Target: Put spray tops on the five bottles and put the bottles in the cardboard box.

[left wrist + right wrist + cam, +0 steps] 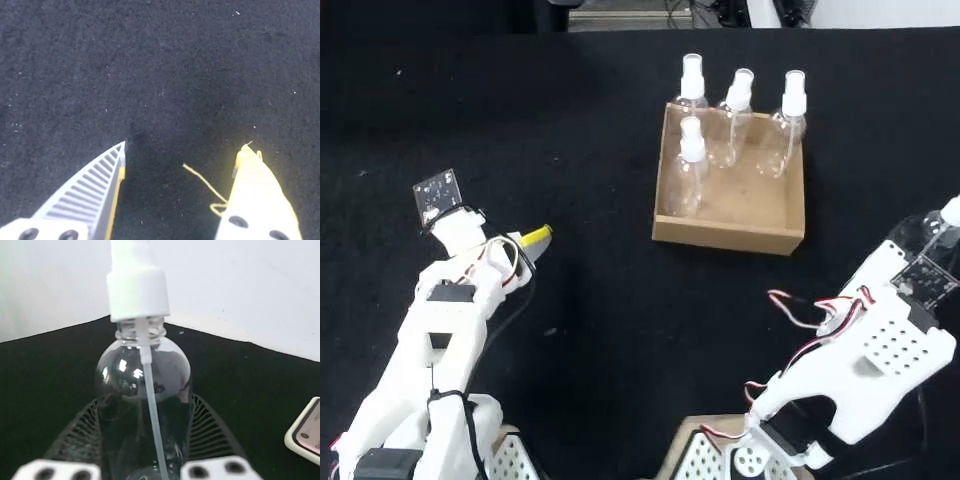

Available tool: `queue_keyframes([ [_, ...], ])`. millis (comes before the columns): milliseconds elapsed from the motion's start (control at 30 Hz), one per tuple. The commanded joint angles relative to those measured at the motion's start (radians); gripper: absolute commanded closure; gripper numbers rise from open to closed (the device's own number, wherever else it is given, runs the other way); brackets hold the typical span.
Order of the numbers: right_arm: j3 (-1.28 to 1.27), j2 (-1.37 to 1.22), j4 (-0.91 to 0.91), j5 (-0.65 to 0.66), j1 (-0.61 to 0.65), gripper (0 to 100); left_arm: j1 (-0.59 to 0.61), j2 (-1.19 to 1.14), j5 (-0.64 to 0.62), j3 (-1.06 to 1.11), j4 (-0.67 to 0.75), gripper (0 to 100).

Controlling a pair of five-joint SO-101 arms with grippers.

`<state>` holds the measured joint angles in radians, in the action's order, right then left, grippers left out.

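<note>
Closest to my right wrist camera is a clear bottle (142,375), gripped between the two black ribbed fingers (75,432) of my right gripper (145,430). The fingers are parted only as far as the bottle's body fills them. A white spray top (136,290) sits on its neck, and the thin dip tube (152,410) runs down inside. The bottle's base is cut off by the frame, so I cannot tell whether it rests on the table (580,140) or hangs above it. In the high view this bottle is at the right edge, well apart from the cardboard box (728,236). Its spray top is partly cut off there, and my fingers are hidden under the wrist mount. Behind the bottle is a white wall (250,295). A flat pale-rimmed thing (306,432) lies off to one side, cut off, and I cannot make out what it is.

My left gripper (184,147) is spread wide and holds nothing, over bare black table. A loose yellow thread (204,182) curls from the yellow-taped finger. Whether the tips touch the cloth I cannot tell.

Four more bottles (686,180) stand upright in the box, each with a spray top. Three are along the far wall and one is nearer, by the left wall.
</note>
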<state>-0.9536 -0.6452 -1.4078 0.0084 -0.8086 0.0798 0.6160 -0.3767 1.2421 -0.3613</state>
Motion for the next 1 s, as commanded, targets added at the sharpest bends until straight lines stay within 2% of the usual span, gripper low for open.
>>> queue_keyframes([
  [0, 0.035, 0.007, -0.023, 0.002, -0.023, 98.5, -0.008, 0.000, -0.014, -0.008, 0.018, 68],
  [167, 0.028, 0.005, -0.023, 0.003, -0.017, 98.3, -0.008, -0.002, -0.014, -0.008, 0.018, 68],
  [400, 0.027, 0.004, -0.026, 0.000, -0.017, 80.8, -0.008, -0.002, -0.014, -0.008, 0.018, 68],
  [700, 0.027, 0.007, -0.021, 0.003, -0.017, 79.2, -0.008, -0.002, -0.014, -0.008, 0.018, 68],
  [867, 0.027, 0.008, -0.021, 0.003, -0.017, 66.8, -0.010, -0.002, -0.014, -0.008, 0.018, 68],
  [967, 0.027, 0.008, -0.025, 0.003, -0.017, 65.5, -0.010, -0.002, -0.014, -0.008, 0.018, 68],
])
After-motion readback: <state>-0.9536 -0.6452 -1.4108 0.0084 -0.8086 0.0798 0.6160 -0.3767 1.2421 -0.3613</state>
